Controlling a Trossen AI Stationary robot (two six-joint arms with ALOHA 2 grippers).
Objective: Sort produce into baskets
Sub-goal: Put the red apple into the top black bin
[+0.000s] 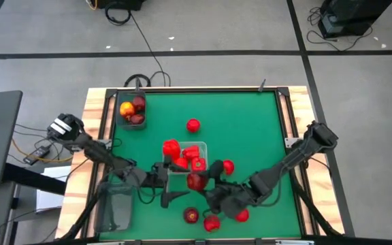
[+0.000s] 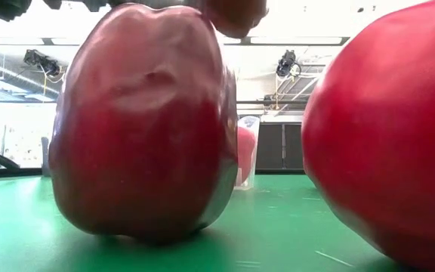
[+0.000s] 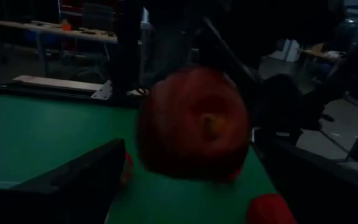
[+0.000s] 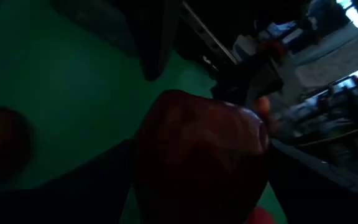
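Gripping a red apple [image 1: 197, 181] between widely spread fingers, the right gripper [image 1: 208, 182] is hovering at the clear basket's [image 1: 197, 145] near edge. The left gripper [image 1: 171, 184] is sitting open and empty just beside it, with the apple lying directly ahead of its fingers.

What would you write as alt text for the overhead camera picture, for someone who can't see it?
Seen from above, two dark robot arms meet at the near side of a green table, where the right claw holds a red apple beside a clear bin of red peppers. The left claw is open beside the bin. A grey bin of dark fruit sits in the far left corner.
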